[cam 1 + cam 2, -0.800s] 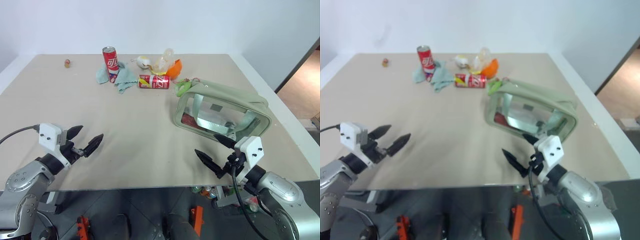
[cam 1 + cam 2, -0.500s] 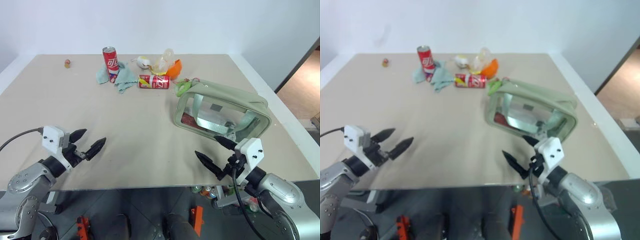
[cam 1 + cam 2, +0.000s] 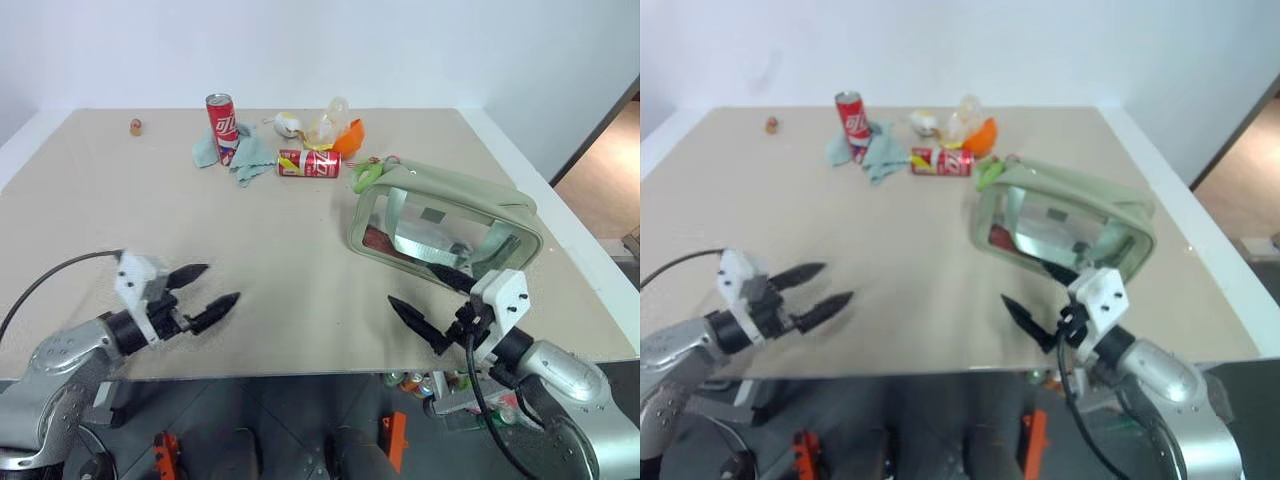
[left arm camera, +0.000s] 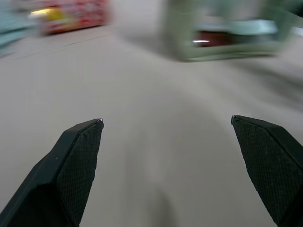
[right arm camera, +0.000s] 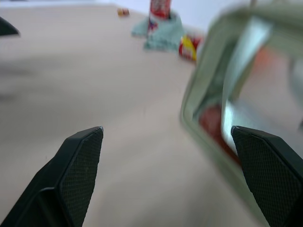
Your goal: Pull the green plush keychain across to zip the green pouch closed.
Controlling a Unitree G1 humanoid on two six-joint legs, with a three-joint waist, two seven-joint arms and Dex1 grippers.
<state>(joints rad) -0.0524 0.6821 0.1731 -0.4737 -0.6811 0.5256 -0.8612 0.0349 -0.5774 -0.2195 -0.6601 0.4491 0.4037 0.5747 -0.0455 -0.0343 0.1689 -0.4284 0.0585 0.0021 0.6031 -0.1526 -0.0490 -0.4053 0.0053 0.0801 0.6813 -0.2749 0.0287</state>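
The green pouch [image 3: 445, 225], a boxy pale sage-green bag with clear window sides, stands on the right half of the table. The small lime-green plush keychain [image 3: 365, 175] lies at the pouch's far left corner. Near the front edge, just short of the pouch's near side, my right gripper [image 3: 411, 284] is open with nothing between its fingers. My left gripper [image 3: 222, 282] hovers open and empty over the front left of the table, pointing right toward the pouch [image 4: 222, 38]. In the right wrist view the pouch [image 5: 236, 94] looms close beside the open fingers.
At the back stand an upright red can [image 3: 221, 120] on a teal rag [image 3: 240, 155], a red can lying on its side [image 3: 308, 163], an orange object [image 3: 348, 135] and a small brown item [image 3: 134, 126]. The table's front edge [image 3: 300, 370] runs just below both grippers.
My left gripper has moved right and slightly nearer the front edge, turning its open fingers toward the pouch. The right gripper has stayed where it was.
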